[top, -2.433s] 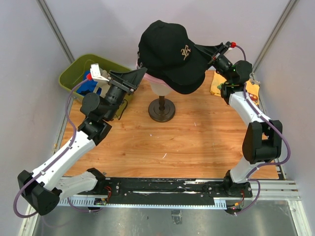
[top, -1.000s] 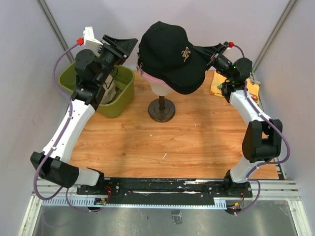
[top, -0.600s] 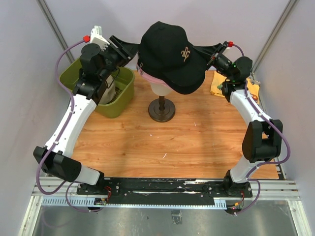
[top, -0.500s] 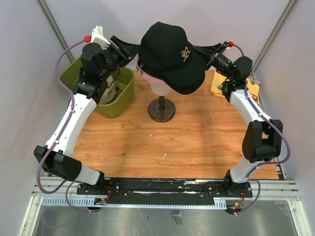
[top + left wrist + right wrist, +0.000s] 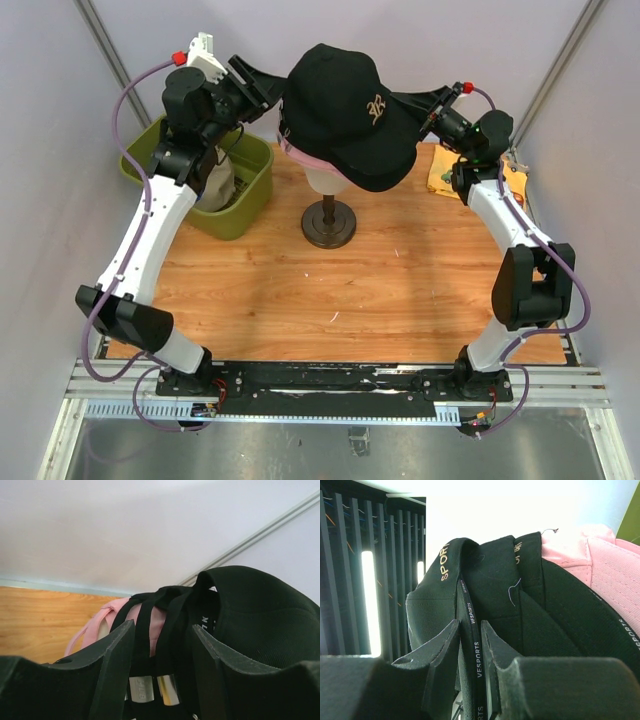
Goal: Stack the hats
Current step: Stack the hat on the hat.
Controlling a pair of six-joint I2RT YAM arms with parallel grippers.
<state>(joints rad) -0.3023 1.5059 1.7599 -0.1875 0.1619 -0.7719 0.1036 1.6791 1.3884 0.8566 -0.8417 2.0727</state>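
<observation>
Between pale walls (image 5: 50, 200), wood-grain tabletop (image 5: 350, 290) with olive-green bin (image 5: 245, 205), stacked hats (image 5: 345, 110) above.

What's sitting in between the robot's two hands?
The black hat, on top of a pink hat on the mannequin head, sits between the left hand and the right hand. The top view shows it.

black cap (image 5: 430, 615) | seam tape (image 5: 470, 612): VESPORTS | rim (image 5: 444, 562): SPORT, gold, cut off

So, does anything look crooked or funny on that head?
Yes. The top black cap sits tilted on the mannequin head, drooping toward the right, so the pink cap peeks out underneath.
</observation>
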